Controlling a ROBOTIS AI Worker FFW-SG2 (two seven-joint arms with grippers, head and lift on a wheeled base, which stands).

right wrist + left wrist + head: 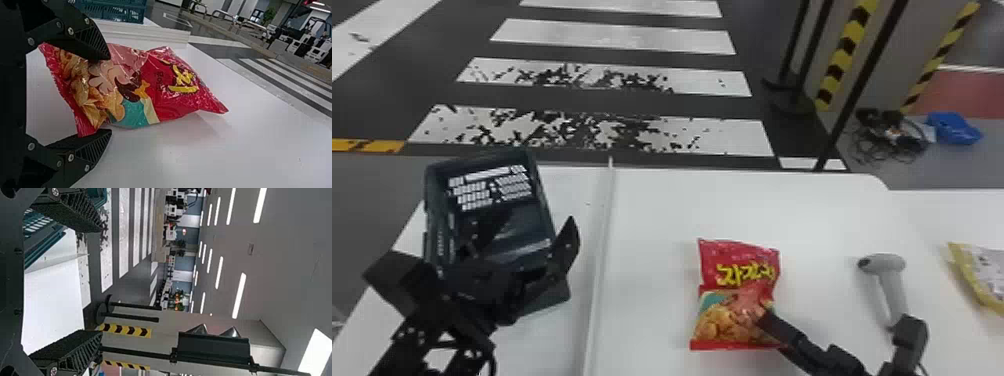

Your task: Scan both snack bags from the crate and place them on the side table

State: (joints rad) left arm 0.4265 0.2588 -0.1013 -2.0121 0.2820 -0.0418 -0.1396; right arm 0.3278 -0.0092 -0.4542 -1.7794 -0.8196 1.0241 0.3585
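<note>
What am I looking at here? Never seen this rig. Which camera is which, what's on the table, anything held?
It's a robot with two black arms, each ending in a two-finger gripper. The head view looks forward and down; the other two come from cameras on the wrists, and the left one is turned on its side.

On the white table, from the robot's left: a dark crate, a red snack bag and a grey handheld scanner. A yellow-edged bag lies at the far right.

The left gripper is at the crate's near side, fingers apart, holding nothing. The right gripper is at the red bag, one finger overlapping it. Its fingers are wide apart, so the bag doesn't look clamped.
</note>
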